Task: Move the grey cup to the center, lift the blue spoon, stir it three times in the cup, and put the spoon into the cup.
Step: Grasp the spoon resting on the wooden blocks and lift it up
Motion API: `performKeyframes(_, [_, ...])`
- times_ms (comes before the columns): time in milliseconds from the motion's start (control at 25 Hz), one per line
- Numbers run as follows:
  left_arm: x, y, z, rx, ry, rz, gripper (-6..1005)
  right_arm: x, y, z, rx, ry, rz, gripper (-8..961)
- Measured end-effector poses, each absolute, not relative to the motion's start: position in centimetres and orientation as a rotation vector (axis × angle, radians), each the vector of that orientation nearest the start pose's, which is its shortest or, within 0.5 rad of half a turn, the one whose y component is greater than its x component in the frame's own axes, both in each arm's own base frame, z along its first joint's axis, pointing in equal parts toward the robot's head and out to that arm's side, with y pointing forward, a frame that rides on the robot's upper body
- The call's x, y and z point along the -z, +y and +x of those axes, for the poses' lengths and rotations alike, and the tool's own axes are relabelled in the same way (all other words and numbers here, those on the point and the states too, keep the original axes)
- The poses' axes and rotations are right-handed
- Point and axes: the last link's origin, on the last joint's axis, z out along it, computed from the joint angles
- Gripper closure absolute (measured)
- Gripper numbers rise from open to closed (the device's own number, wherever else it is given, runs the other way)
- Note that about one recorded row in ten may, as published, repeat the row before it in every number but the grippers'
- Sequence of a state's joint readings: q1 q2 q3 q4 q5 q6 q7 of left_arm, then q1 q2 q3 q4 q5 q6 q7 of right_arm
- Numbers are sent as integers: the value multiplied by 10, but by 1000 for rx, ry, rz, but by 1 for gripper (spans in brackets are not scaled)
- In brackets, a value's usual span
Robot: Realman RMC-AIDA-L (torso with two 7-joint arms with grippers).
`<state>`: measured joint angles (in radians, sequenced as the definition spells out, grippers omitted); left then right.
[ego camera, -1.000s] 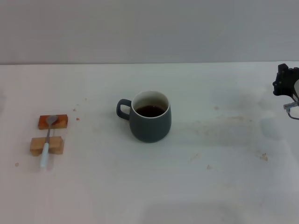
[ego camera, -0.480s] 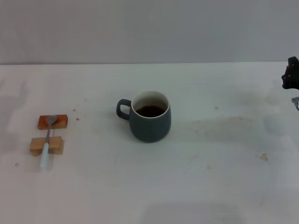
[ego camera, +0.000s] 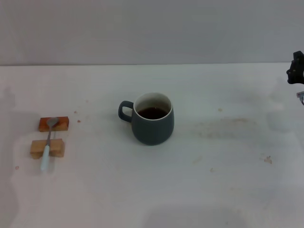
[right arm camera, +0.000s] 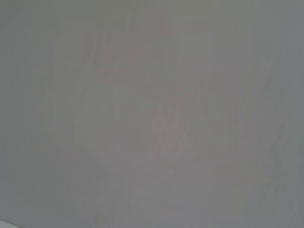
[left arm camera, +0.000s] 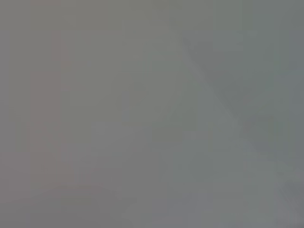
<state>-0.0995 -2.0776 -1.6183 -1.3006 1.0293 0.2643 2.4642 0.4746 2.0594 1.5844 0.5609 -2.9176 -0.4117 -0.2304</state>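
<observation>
Cup stands upright on the table, about mid-table in the head view, handle turned toward the robot's left, dark liquid inside. On that showing the centring step looks done, or nearly so.

Spoon lies well apart from the cup, far out on the robot's left. It is bridged across two wooden blocks: the metal bowl rests on the farther, redder block, and the pale handle runs over the nearer block and overhangs it toward the robot. Its long axis runs near to far, roughly square to the table's front edge.

Right gripper shows only as a dark part at the far right edge of the head view, well apart from both items; whether its jaws are open or closed cannot be told. Left gripper is not in view (both wrist views show only blank grey), so nothing can be said of its jaws.

Judgement: the spoon lies on the left arm's side, so the left arm is probably the better placed to lift it, jaws closing across the handle
</observation>
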Motion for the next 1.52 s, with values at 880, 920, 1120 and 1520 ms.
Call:
performKeyframes(880, [-117,315,-346,714,-603,-1260,348,-15,418,306,-183,426,-1688,955])
performKeyframes(920, [-117,314,-347,742,-619,-1277,350,-15,418,306,-184,426,-1688,955])
performKeyframes(1120, [-105,299,-347,866,-729,-1364,355,-15,417,306,-184,427,-1687,955])
performKeyframes(1520, [-54,244,-330,702,-730,-1447,363,-13,418,303,-192,427,-1690,954])
